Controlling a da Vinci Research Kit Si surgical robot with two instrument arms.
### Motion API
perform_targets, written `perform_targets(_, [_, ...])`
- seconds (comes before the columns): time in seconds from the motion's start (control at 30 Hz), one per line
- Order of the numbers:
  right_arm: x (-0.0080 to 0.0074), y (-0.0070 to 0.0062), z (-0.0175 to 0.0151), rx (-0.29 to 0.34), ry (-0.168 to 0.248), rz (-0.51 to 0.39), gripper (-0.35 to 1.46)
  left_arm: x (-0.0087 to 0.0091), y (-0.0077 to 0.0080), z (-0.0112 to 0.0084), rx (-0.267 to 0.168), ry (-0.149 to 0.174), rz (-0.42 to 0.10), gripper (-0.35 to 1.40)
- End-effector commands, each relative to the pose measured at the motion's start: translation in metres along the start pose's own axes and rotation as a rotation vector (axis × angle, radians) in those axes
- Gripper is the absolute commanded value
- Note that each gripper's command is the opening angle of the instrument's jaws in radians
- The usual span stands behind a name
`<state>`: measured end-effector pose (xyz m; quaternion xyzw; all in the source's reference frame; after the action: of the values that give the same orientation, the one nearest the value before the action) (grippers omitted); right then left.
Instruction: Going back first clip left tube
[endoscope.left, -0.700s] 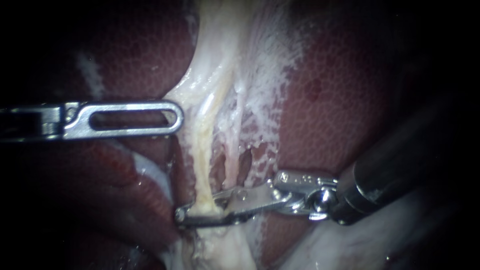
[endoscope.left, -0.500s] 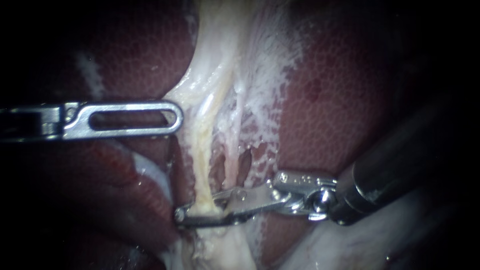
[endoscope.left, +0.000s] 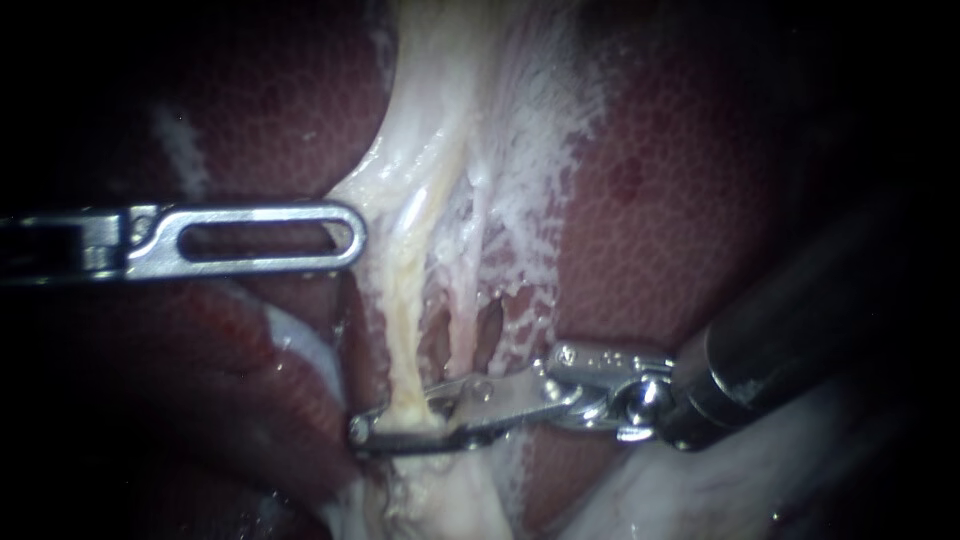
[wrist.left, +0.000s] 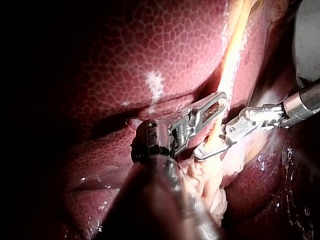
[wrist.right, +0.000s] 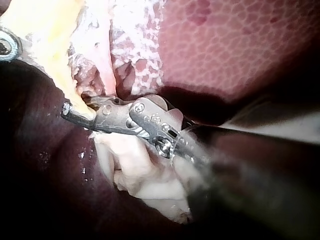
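The left tube (endoscope.left: 404, 320), a yellowish strand, runs down between the liver lobes. A thinner pale strand (endoscope.left: 466, 300) lies just to its right. My right instrument (endoscope.left: 385, 428) comes in from the right, and its slim jaws are shut across the left tube low down. The tube (wrist.right: 75, 90) passes into the jaws (wrist.right: 75, 112). I see no separate clip. My left instrument (endoscope.left: 352, 236), with a slotted jaw, is shut on the pale tissue edge (endoscope.left: 372, 215) beside the tube. In the left wrist view its jaws (wrist.left: 217, 102) lie just above the right instrument (wrist.left: 212, 149).
Dark red liver (endoscope.left: 660, 200) flanks the tubes on both sides. White webbed tissue (endoscope.left: 530, 170) covers the liver right of the tubes. Pale folded tissue (endoscope.left: 440, 500) bulges below the right instrument's jaws. The right shaft (endoscope.left: 790, 330) crosses the lower right.
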<state>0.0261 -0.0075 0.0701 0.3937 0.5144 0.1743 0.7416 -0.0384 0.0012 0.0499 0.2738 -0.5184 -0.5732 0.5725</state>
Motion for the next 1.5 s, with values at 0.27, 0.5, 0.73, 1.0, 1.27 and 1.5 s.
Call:
perform_targets(0.27, [0.0001, 0.0003, 0.0, 0.001, 0.002, -0.052, 0.41, 0.0, 0.0, 0.0, 0.0, 0.0, 0.0, -0.35])
perform_targets(0.5, [0.0004, 0.0007, -0.0001, 0.007, 0.007, -0.15, 0.53, 0.0001, -0.0001, 0.0, -0.001, 0.0, 0.0, -0.35])
perform_targets(0.73, [0.0014, 0.0007, -0.0021, -0.015, 0.016, -0.19, 0.56, 0.0001, -0.0001, 0.0, -0.001, 0.0, 0.0, -0.35])
perform_targets(1.0, [0.0024, 0.0004, -0.005, -0.025, 0.022, -0.197, 0.56, 0.0001, -0.0001, 0.0, -0.001, -0.001, 0.0, -0.35])
perform_targets(1.27, [0.0023, -0.0001, -0.0077, -0.031, 0.025, -0.2, 0.56, 0.0001, -0.0001, -0.0001, 0.0, 0.0, 0.0, -0.35])
perform_targets(1.5, [0.0034, -0.0004, -0.0125, -0.086, 0.036, -0.227, 0.6, 0.0001, 0.0, 0.0, 0.0, 0.0, 0.001, -0.35])
